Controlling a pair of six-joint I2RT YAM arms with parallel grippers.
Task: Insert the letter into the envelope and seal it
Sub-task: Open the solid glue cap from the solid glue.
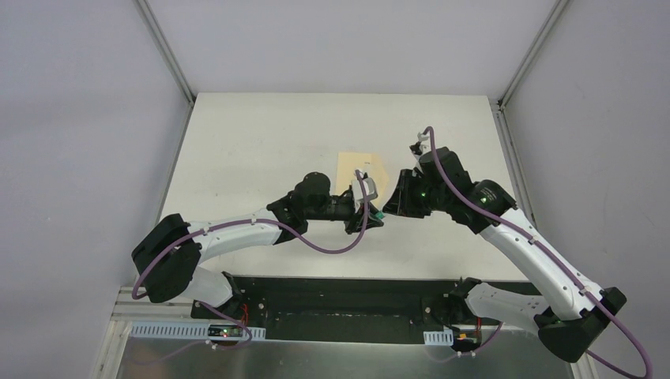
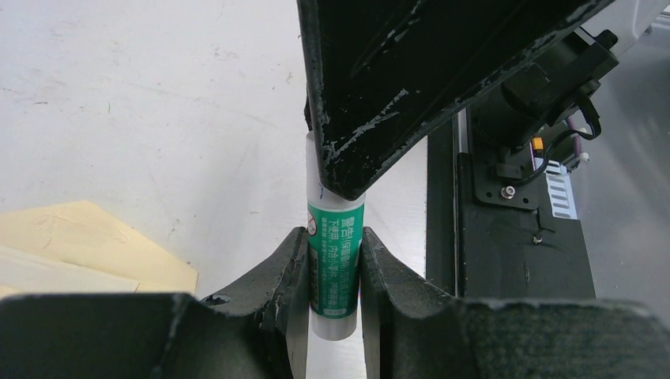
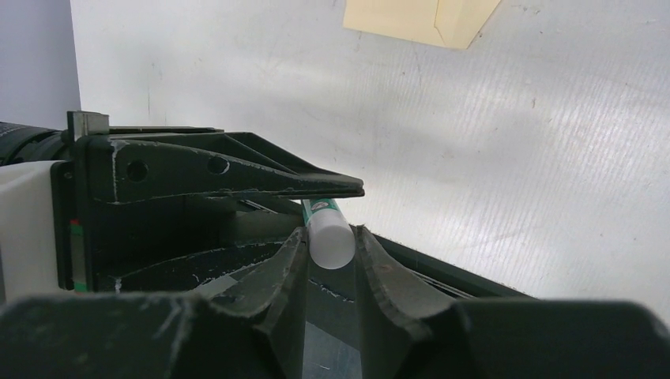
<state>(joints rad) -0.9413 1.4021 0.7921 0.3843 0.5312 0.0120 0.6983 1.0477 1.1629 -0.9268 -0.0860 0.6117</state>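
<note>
The yellow-tan envelope (image 1: 355, 169) lies flat on the white table behind both grippers, and its pointed flap (image 3: 461, 24) shows in the right wrist view. A paler strip (image 2: 55, 272) runs along its edge; I cannot tell whether that is the letter. A small white-green glue tube (image 2: 336, 260) hangs above the table, and my left gripper (image 2: 335, 272) is shut on its green body. My right gripper (image 3: 330, 251) has come in from the other side, with both fingers against the tube's white end (image 3: 330, 241). The two grippers meet at the tube (image 1: 378, 215) just in front of the envelope.
The black mounting plate (image 2: 513, 260) with cables and screws runs along the table's near edge, well clear of the grippers. Grey walls and aluminium posts (image 1: 166, 47) close in the table's sides and back.
</note>
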